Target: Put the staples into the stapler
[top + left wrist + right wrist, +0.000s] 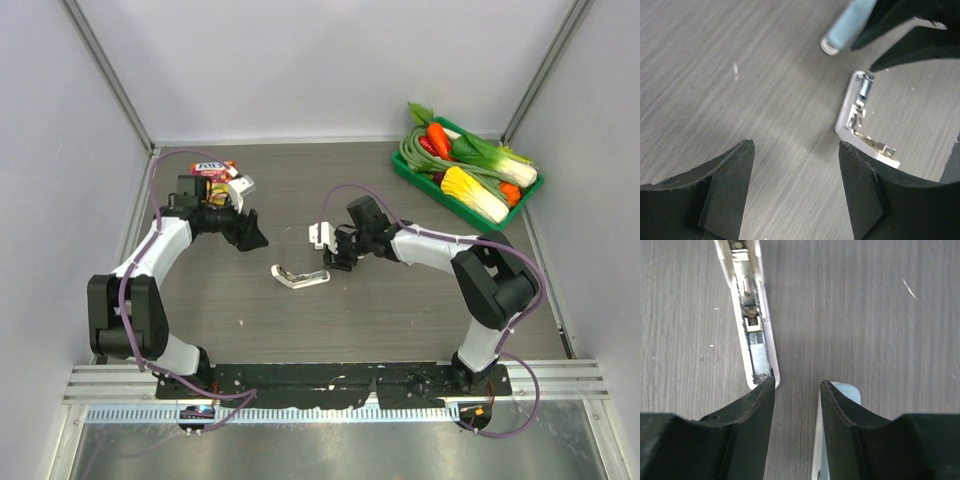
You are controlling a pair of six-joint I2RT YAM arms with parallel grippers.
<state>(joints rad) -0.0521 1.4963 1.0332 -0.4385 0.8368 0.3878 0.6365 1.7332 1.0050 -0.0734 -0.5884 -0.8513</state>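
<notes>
At the middle of the table the stapler lies hinged open, a likely staple strip seated in its channel (I can't be sure). My right end effector hangs narrowly parted and empty at its tip, my left end effector wide and empty; closing the stapler seems next.

White stapler beside parted pincer

The stapler lies open at the centre of the tabletop. A second stapler sits just above and right of it, beside the right claw. The left claw hangs to the upper left of the stapler. A tray holding vegetables sits in the upper right of the frame, and a packet in the upper left.
</notes>
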